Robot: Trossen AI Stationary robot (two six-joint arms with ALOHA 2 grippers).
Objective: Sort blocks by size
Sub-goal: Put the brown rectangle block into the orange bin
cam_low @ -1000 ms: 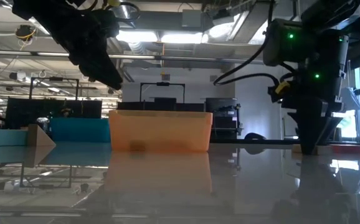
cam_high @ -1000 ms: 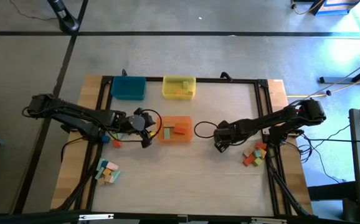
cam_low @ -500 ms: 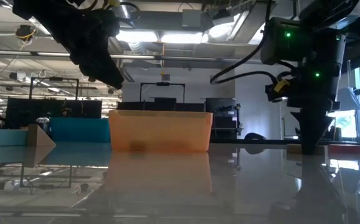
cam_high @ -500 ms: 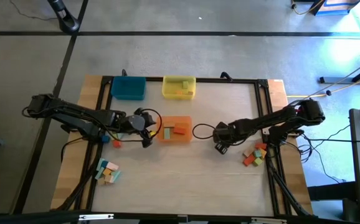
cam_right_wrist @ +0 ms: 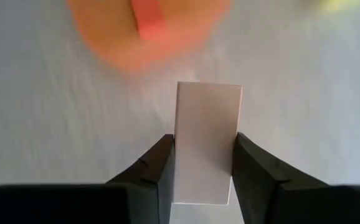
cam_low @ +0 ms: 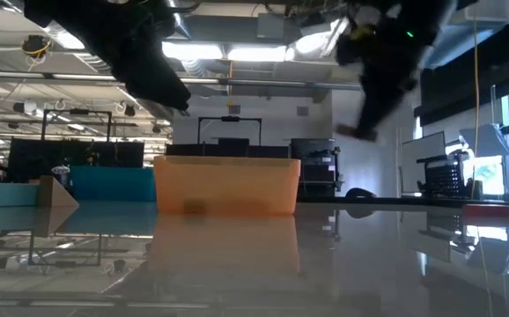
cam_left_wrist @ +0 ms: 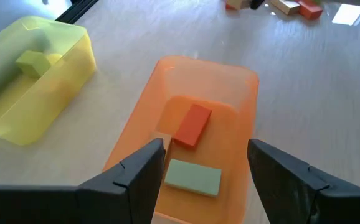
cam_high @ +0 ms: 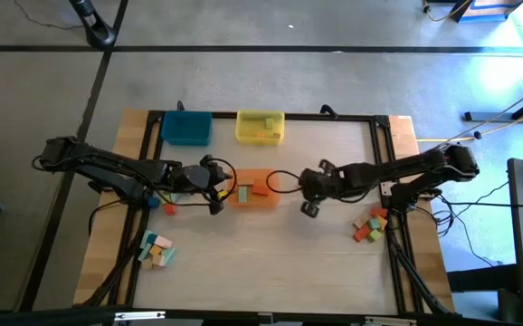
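My right end effector (cam_right_wrist: 202, 168) pinches a pale block (cam_right_wrist: 207, 142) just beside the orange tray (cam_high: 258, 189), which blurs behind it. My left end effector (cam_left_wrist: 205, 168) hangs spread over that tray's near end, hiding part of it.

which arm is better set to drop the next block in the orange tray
Right. The right gripper is shut on a pale block beside the orange tray. The left gripper hangs open and empty over it.

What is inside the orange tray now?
The orange tray holds a red-orange block and a pale green block, lying flat. The left gripper's left finger covers part of the tray's near left side.
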